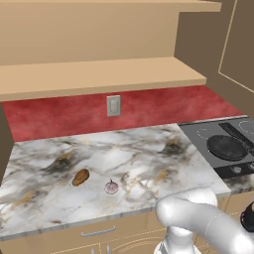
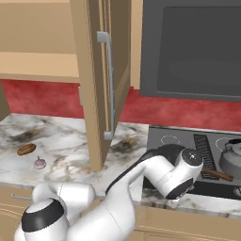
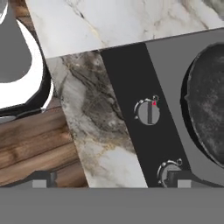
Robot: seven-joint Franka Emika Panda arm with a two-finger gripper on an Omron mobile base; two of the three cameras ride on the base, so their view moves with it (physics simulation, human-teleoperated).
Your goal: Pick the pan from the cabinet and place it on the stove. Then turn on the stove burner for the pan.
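Observation:
The dark round pan point(image 1: 225, 147) lies on the stove point(image 1: 198, 141), on a near burner, with its handle point(image 2: 217, 175) pointing right. In the hand view the pan point(image 3: 210, 118) takes up the right edge. My gripper point(image 3: 113, 181) is open, fingertips wide apart and holding nothing. It hangs over the cooktop's front strip, where two knobs sit: one point(image 3: 148, 112) ahead with a red mark, another point(image 3: 170, 173) close to the right fingertip point(image 3: 183, 178). The tan cabinet point(image 1: 99, 74) has a bare shelf, and its door point(image 2: 99, 84) stands open.
A grey kettle point(image 2: 233, 157) stands on the stove's right side. A brown potato-like lump point(image 1: 80, 176) and a small garlic bulb point(image 1: 111, 187) lie on the marble counter point(image 1: 139, 158). The open cabinet door juts out over the counter, left of my arm.

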